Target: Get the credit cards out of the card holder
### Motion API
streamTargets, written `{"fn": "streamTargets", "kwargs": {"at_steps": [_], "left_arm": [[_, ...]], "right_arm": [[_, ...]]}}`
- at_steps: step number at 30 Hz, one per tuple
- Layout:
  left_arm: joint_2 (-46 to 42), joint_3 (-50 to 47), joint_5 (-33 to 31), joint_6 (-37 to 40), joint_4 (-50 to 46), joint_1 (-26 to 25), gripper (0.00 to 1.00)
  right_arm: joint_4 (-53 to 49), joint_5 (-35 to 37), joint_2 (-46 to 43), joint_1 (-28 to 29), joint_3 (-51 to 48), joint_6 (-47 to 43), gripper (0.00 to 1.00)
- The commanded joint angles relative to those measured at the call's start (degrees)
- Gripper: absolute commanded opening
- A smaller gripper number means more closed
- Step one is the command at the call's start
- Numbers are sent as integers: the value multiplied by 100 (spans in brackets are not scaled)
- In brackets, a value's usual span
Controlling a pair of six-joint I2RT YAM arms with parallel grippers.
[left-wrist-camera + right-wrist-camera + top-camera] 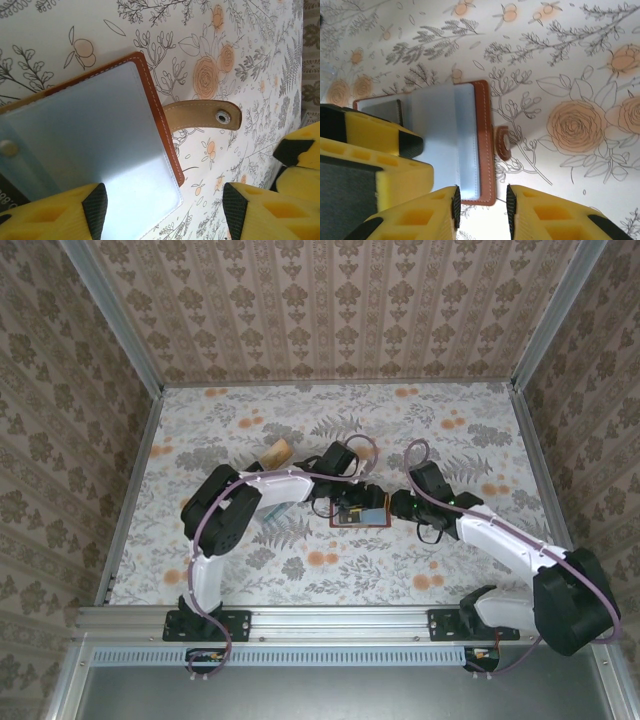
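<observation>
Step in hand: judged to be the steadying of the open card holder [362, 514] so that a card can be drawn from a pocket. No card is seen between any pads.
Card holder, place: laid open and flat on the flowered table [450, 440], mid-table, between the two grippers. Its strap [202, 114] is unfastened and stretched out beside the brown rim, snap showing.
Left gripper [165, 207]: jaws are held wide apart and nothing is grasped. One pad hangs over the grey-blue pocket, the other over bare table past the strap.
Right gripper [483, 205]: jaws are parted narrowly and held above the table near the holder's brown rim. A sliver of table is seen between rim and one pad, so no clamp is read.
Pockets, contents: the near grey-blue pocket is washed by glare, and whether a card lies in it cannot be told. A dark piece with pale digits [9, 197] is seen at the other half; it is taken to be the black card, not yet out.
Loose item: a tan piece [277, 452] lies well apart from the holder, beyond the left arm. It is too small to be named.
Doing it well: the rim should be pinned low by one gripper alone, so the leaf is not folded shut. The card should be pinched at its exposed edge and drawn along the pocket's mouth rather than lifted, lest the whole holder be dragged.
Risk: the grippers stand close together, so room should be kept between them.
</observation>
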Motion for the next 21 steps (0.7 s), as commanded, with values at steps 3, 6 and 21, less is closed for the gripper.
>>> {"fn": "streamTargets", "kwargs": {"at_steps": [3,6,21], "left_arm": [[-489,-179,-168,-19,-31,84,67],[-910,-428,-419,70,-223,226,66],[-1533,-1755,-1078,70,-461,694,2]], "right_arm": [[13,-318,-50,-19,-108,98,34],[268,-650,69,14,-16,63,34],[1018,-1755,1751,509,947,101,22]]}}
